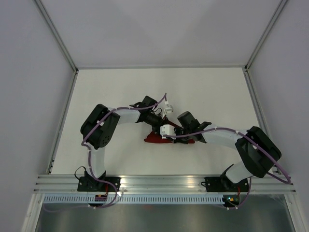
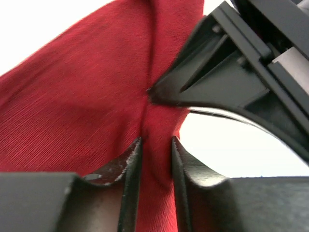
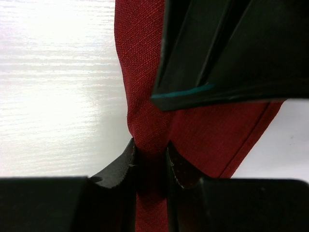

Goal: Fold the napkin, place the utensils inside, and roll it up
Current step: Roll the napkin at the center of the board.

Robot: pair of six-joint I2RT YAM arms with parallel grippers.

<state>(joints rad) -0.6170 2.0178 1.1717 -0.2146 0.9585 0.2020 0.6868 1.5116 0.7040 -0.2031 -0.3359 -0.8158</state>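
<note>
Left gripper (image 2: pixel 156 142), seen from its own wrist: both fingers stand close together, with a raised ridge of the napkin (image 2: pixel 72 96) being let go between them. Right gripper (image 3: pixel 149 146), seen from its own wrist: closed on a ridge of the same cloth, the fabric filling the narrow gap between its fingers. In the left wrist view, a dark fingertip of the right gripper meets the cloth just above the opening fingers, where the creases converge. In the right wrist view, a finger of the left gripper crosses in front of the cloth. Count: two grippers, one napkin, dark red and plain. Overhead, the two arms meet over the middle of the white table (image 1: pixel 203 92). The napkin lies beneath them as a bunched red patch on the tabletop. The arms cover most of it, so its folded shape cannot be read with confidence.
</note>
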